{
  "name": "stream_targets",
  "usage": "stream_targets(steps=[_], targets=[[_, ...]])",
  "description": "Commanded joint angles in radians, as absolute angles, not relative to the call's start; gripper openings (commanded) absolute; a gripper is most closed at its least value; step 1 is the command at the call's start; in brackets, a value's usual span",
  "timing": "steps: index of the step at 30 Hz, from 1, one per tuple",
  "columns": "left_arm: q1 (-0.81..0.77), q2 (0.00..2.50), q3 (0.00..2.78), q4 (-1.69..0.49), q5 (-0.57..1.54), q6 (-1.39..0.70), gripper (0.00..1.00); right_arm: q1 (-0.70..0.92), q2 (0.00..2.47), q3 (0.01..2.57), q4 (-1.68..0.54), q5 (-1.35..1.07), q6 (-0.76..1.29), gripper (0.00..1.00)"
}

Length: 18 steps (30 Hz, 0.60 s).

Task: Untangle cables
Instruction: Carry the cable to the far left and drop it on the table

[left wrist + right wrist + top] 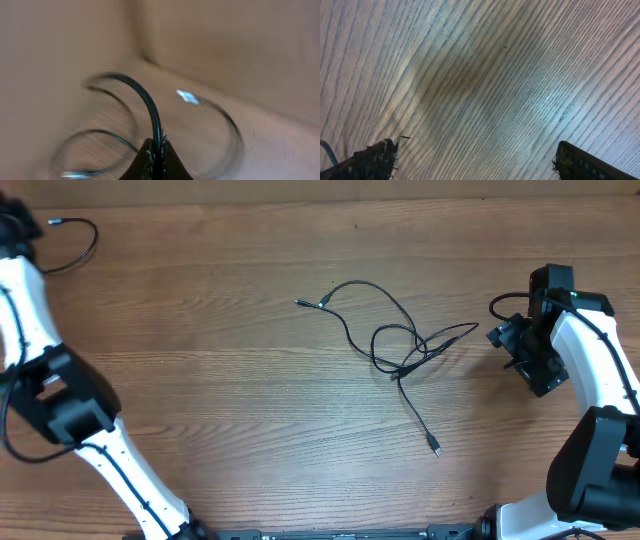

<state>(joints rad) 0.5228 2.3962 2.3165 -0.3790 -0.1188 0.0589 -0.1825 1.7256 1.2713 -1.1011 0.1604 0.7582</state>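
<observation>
One cable (156, 125) separated: your left gripper (155, 162) clamped on it. Central tangle (401, 369) left to do. Right gripper (480, 161) wide, empty.

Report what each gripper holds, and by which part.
Left gripper is shut on a thin black cable, pinched along its cord, away from the pale plug. Right gripper is open, empty.

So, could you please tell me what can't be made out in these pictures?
- Left gripper: overhead, mostly cut off by the left edge.
- Cable it grips: left wrist, blur smears its loops and pale tip.
- Tangle: overhead, strands too thin to tell which crosses over which.
- Right wrist: only table and a bit of cable show; most of the tangle is out of frame.
</observation>
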Motion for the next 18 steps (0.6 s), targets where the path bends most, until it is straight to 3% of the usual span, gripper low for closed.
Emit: stream_targets(steps=[1,6,7,8,9,10,11,18], targets=[[0.426,2.418,2.331,-0.471,-0.025,0.042,0.04,-0.18,1.725,1.271,-1.101,0.163,0.755,1.0],[0.371,2.437,2.331,-0.595,-0.025,-0.015,0.04,-0.18,1.725,1.271,-1.101,0.163,0.755,1.0],[0.363,2.434,2.332,-0.604,-0.025,-0.014,0.12,-0.18,1.725,1.271,-1.101,0.163,0.755,1.0],[0.355,2.429,2.333,-0.611,-0.026,-0.014,0.27,-0.18,1.725,1.271,-1.101,0.163,0.755,1.0],[0.346,2.42,2.333,-0.621,-0.025,-0.014,0.71,-0.18,1.725,1.271,-1.101,0.163,0.755,1.0],[0.343,2.413,2.333,-0.626,-0.025,-0.015,0.96,-0.18,1.725,1.271,-1.101,0.163,0.755,1.0],[0.339,2.402,2.334,-0.633,-0.024,-0.015,1.0,-0.18,1.725,1.271,-1.101,0.163,0.755,1.0],[0.313,2.245,2.334,-0.73,-0.025,-0.028,1.0,-0.18,1.725,1.271,-1.101,0.163,0.755,1.0]])
